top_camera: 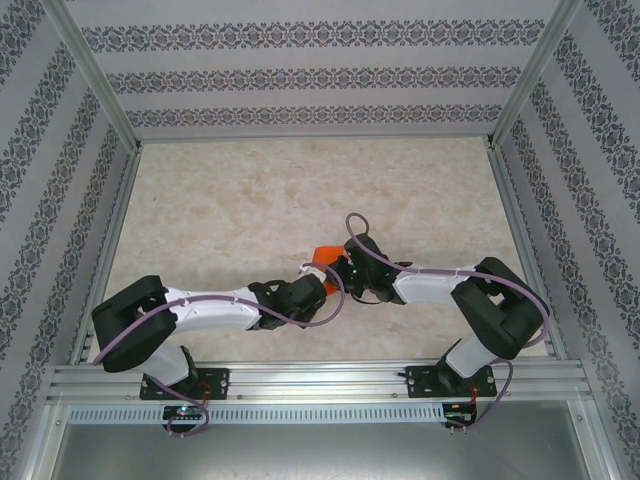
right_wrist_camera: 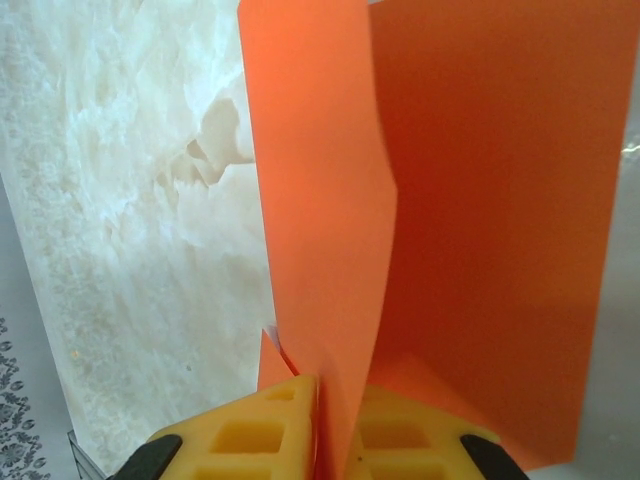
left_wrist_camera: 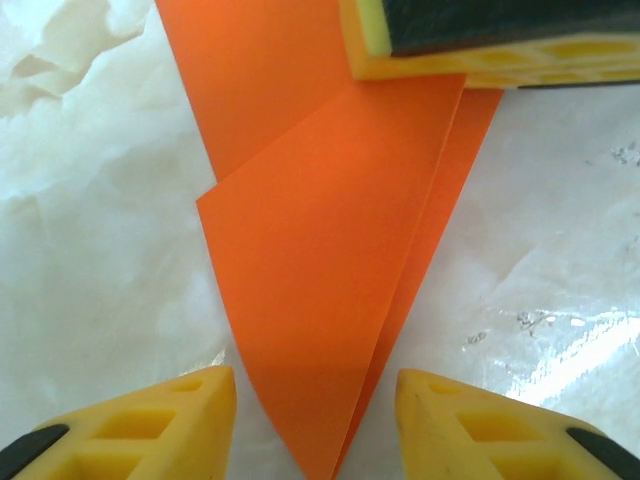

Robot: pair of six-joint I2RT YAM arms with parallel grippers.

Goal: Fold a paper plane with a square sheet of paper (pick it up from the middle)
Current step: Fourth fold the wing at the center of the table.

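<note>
The orange sheet of paper [top_camera: 322, 253] is folded into a narrow pointed paper plane shape with layered flaps [left_wrist_camera: 320, 250]. It sits between the two grippers at the table's middle. My left gripper [left_wrist_camera: 315, 400] stands open, its yellow fingertips [left_wrist_camera: 200, 400] on either side of the pointed tip with a gap on each side. My right gripper [right_wrist_camera: 335, 395] is slightly open around an upright fold of the paper [right_wrist_camera: 480, 200]. One of its yellow fingers [left_wrist_camera: 450, 40] shows at the paper's far end in the left wrist view. From above, both grippers [top_camera: 335, 275] meet over the paper and hide most of it.
The pale marbled table top [top_camera: 250, 200] lies open behind and to both sides of the arms. Aluminium rails [top_camera: 320, 385] run along the near edge, and patterned walls [top_camera: 60, 150] close in the left, right and back.
</note>
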